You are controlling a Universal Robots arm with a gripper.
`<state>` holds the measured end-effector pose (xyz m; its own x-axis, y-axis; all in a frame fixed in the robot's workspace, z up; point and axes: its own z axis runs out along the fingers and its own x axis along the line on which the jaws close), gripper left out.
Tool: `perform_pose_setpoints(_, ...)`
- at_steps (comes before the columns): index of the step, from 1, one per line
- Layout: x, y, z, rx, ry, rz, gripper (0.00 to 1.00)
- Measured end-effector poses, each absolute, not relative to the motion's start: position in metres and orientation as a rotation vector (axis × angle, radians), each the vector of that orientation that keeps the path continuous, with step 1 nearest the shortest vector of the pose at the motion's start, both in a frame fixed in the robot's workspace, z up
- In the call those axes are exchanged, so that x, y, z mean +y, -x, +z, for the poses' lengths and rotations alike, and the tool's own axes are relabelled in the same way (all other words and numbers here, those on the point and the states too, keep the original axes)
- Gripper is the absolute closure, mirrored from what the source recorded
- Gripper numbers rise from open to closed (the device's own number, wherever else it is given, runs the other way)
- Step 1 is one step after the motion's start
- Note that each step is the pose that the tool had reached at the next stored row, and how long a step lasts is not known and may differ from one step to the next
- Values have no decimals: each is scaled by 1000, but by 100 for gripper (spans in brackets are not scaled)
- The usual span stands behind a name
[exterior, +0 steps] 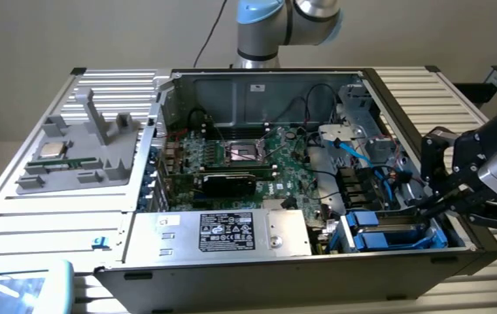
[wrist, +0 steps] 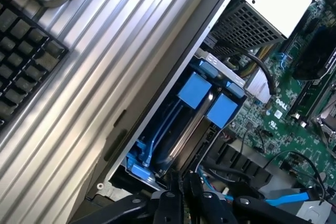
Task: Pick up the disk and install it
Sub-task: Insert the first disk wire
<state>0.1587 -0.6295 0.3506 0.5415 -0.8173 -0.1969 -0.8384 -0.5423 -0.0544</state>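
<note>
Broadly, a slatted metal table [exterior: 39, 222] takes up most of the exterior view, and an open computer case [exterior: 266, 82] lies on it across the centre of the frame, its side panel off. The robot arm [exterior: 274, 26] comes into view at the top centre, behind the case. Inside the case, a silver power supply box [exterior: 231, 232] with a black label sits along the lower centre, and the green motherboard [exterior: 292, 170] lies just above it. At the exterior view's left, a grey plastic tray [exterior: 74, 150] rests on the table beside the case. The black gripper [exterior: 428, 209] reaches in from the exterior view's right edge, its tips down at the drive bay in the lower right corner of the case. In the wrist view the gripper [wrist: 182, 184] has its fingers drawn close together, with nothing plainly caught between them (whether they touch the carrier's edge cannot be told). The disk [exterior: 392, 235] sits in that bay in its bright blue carrier, and the wrist view shows the disk [wrist: 178, 129] just past the fingertips, against the case wall. A thin blue cable [exterior: 353, 154] runs across the case above the bay. Smallest, a square silver chip [exterior: 52, 149] lies on the grey tray.
</note>
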Motion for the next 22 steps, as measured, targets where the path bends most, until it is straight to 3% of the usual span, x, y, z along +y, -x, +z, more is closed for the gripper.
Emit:
perform_pose_setpoints(5, -624, -155, 351, 1436, 2661, 152, 84)
perform_pose_setpoints(22, -599, -140, 360, 1481, 2741, 56, 84)
